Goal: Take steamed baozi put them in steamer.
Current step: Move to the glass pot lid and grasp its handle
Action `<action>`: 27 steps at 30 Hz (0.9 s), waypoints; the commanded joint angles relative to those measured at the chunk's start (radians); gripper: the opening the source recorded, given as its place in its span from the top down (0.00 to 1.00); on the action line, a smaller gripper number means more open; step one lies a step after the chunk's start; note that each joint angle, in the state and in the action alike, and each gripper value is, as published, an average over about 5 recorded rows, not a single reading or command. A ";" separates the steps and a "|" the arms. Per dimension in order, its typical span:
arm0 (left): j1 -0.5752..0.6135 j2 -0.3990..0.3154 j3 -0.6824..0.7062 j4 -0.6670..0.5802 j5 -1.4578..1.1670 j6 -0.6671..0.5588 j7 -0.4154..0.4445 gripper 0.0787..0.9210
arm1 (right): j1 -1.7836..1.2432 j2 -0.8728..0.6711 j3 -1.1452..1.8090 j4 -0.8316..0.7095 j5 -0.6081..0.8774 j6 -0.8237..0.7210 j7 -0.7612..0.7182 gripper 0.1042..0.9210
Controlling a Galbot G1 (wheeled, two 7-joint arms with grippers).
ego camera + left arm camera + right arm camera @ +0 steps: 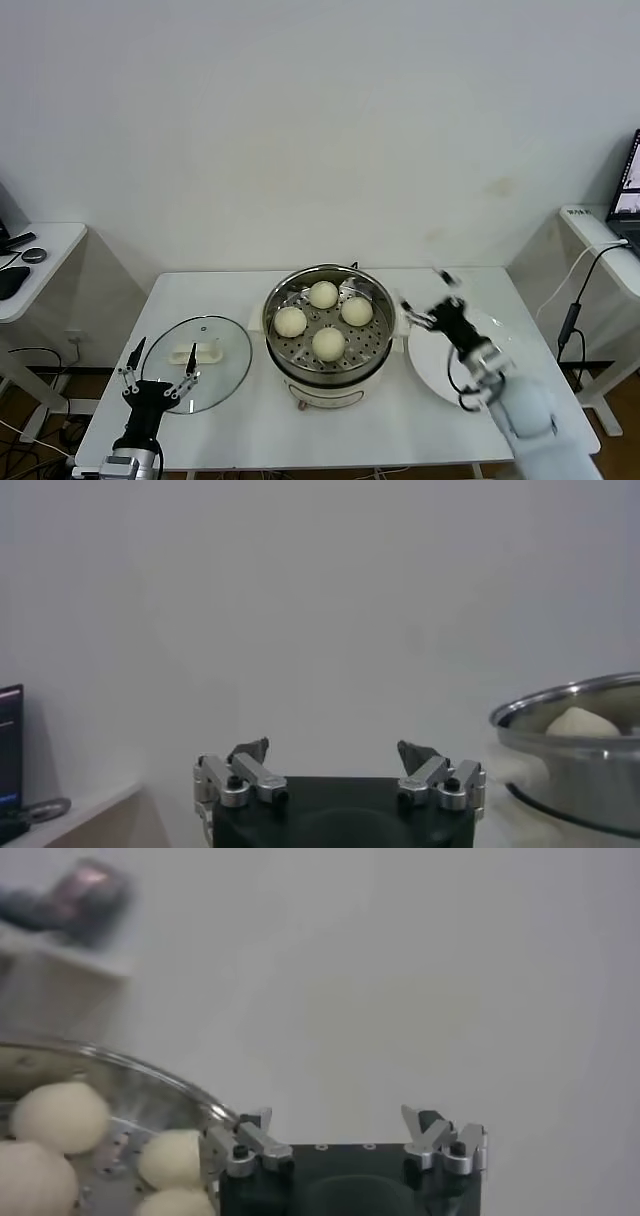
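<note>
Four baozi in steamer, between lid and plate

Bright, even light with soft shadows; the right arm is motion-blurred

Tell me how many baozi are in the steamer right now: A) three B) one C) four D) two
C: the head view shows four baozi on the perforated tray in the steamer, and none on the plate; the right gripper is open and empty over the plate.
</note>
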 commanded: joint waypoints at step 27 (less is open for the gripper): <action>-0.382 0.179 0.098 0.574 1.293 -0.001 -0.162 0.12 | -0.466 0.427 0.524 0.011 -0.009 0.149 0.066 0.12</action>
